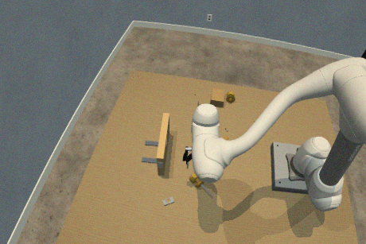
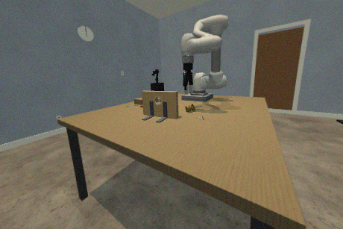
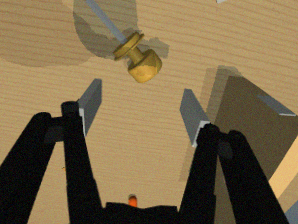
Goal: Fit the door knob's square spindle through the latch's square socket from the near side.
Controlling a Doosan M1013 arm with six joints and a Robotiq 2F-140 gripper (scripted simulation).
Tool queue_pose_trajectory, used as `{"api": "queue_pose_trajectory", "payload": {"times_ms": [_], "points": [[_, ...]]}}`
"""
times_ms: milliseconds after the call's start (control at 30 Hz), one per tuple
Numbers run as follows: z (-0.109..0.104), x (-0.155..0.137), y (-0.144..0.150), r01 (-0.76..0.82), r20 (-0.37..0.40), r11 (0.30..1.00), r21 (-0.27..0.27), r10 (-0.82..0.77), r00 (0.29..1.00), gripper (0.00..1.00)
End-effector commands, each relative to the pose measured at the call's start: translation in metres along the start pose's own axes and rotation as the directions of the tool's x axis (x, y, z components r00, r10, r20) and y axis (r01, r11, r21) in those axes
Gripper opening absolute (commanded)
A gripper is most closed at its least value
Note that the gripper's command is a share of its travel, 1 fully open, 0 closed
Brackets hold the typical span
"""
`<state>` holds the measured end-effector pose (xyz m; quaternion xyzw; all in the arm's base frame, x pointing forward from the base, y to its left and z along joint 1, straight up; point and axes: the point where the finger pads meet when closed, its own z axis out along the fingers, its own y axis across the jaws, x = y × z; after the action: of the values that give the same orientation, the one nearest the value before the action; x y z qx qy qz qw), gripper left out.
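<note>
The brass door knob (image 1: 196, 180) lies on its side on the table, its grey square spindle pointing away from the wooden board (image 1: 163, 141). The board stands upright on two grey feet, and the latch (image 2: 158, 101) shows in its face. My gripper (image 1: 187, 156) hangs above the table between the board and the knob, pointing down. In the wrist view the gripper (image 3: 142, 100) is open with nothing between the fingers, and the knob (image 3: 139, 57) lies beyond the fingertips, apart from them. In the exterior view the gripper (image 2: 186, 83) hangs well above the knob (image 2: 190, 108).
A small wooden block (image 1: 217, 97) and a second brass knob (image 1: 230, 97) lie at the back of the table. A small grey plate (image 1: 169, 203) lies near the front. The arm's base (image 1: 288, 166) stands at the right. The board's edge shows in the wrist view (image 3: 285, 170).
</note>
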<state>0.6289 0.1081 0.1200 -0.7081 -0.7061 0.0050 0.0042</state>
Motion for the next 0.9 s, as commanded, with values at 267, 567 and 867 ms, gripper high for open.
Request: {"api": "queue_pose_trajectory", "payload": {"times_ms": [267,567,867], "points": [[0.008,0.001,0.001,0.091,0.002,0.996,0.009,-0.091,0.996,0.57],[0.012,0.001,0.001,0.221,0.006,0.975,0.022,-0.221,0.975,0.57],[0.02,0.002,0.002,0.301,0.008,0.953,0.03,-0.301,0.954,0.57]]}}
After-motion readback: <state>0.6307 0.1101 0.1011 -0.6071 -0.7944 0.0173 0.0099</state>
